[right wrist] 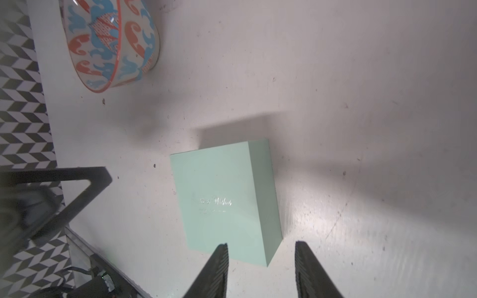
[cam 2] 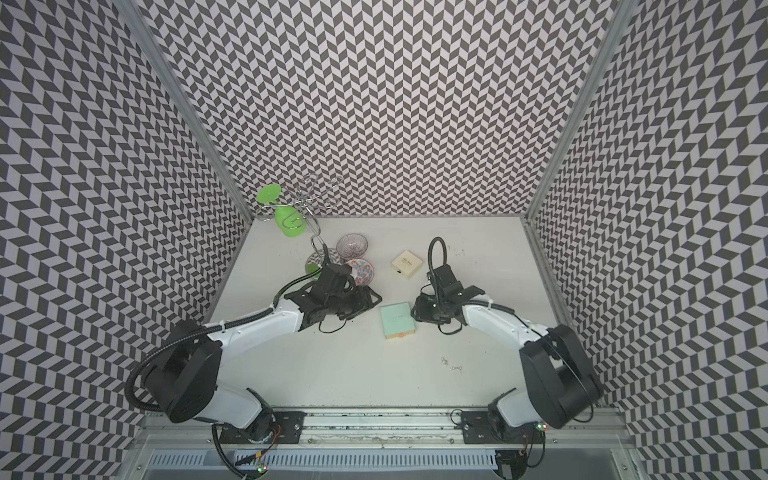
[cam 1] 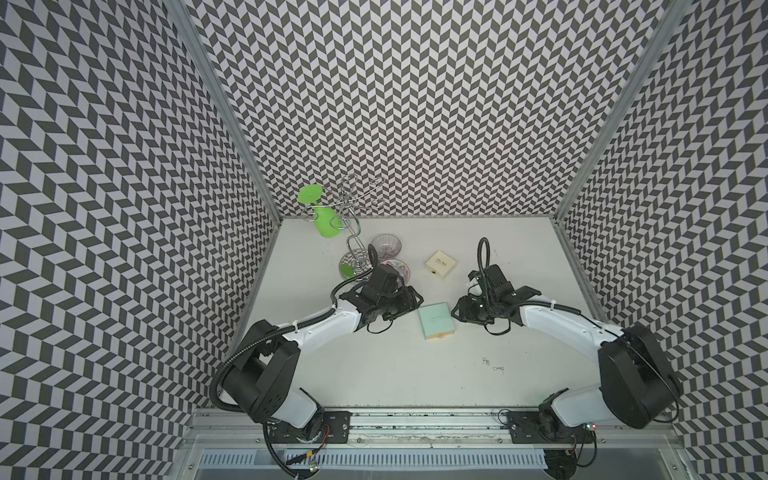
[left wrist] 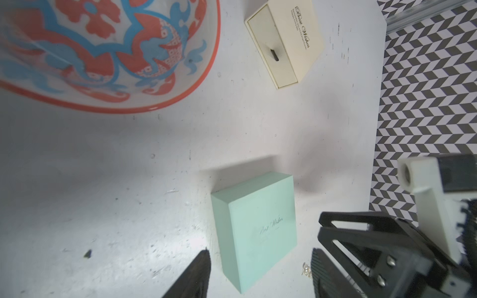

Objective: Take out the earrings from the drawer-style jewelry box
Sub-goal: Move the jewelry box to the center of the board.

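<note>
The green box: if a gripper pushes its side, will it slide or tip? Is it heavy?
Likely slides: the green box lies flat and low on the smooth table. It looks like cardboard, so probably light. Its tan drawer front may slip out if tilted.

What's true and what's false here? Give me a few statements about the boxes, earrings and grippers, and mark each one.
1. The earrings lie on the bare table, outside both boxes. True.
2. The right gripper is clamped on the mint box. False: its jaws stand open and grip nothing.
3. The cream box sits farther from the arm bases than the mint box. True.
4. The green cup stands beside the mint box. False: it hangs on the wire rack in the back corner.
5. The left gripper holds an earring. False: it is open and empty.
</note>
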Available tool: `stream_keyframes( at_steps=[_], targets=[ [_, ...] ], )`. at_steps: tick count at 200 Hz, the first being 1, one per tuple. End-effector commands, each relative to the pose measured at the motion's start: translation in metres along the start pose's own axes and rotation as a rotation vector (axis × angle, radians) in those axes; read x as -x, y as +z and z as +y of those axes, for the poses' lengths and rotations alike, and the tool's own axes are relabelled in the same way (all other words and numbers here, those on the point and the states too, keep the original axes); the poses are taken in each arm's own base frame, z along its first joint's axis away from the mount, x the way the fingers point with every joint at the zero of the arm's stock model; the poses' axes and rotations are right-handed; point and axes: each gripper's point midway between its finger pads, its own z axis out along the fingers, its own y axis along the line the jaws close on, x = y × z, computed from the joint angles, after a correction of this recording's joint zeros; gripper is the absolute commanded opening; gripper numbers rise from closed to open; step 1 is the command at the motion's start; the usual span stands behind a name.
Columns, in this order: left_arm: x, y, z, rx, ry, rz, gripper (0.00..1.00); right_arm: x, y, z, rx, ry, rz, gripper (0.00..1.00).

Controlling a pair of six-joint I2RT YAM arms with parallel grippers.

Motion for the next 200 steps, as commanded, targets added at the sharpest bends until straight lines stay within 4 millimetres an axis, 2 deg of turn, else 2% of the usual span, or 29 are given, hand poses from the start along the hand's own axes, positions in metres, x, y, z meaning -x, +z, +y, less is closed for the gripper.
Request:
stream_keyframes(
  at_steps=[1, 68, 112, 149, 200],
  targets=[
    [-0.011, -0.014, 0.002, -0.031, 0.042, 0.031, 0.64, 0.005, 0.004, 0.022, 0.112, -0.110, 0.019, 0.43],
    [-0.028, -0.047, 0.017, -0.057, 0.044, 0.022, 0.65, -0.004, 0.030, 0.020, 0.170, -0.077, 0.071, 0.37],
    [-0.041, -0.060, 0.042, -0.017, 0.009, 0.023, 0.65, -0.002, 0.044, 0.034, 0.197, -0.126, 0.093, 0.32],
    [-0.040, -0.069, 0.052, -0.002, -0.014, -0.001, 0.65, -0.012, 0.066, 0.061, 0.210, -0.185, 0.139, 0.31],
    [-0.034, -0.084, 0.056, 0.027, -0.023, -0.038, 0.64, -0.006, 0.093, 0.113, 0.239, -0.176, 0.138, 0.31]
  ],
)
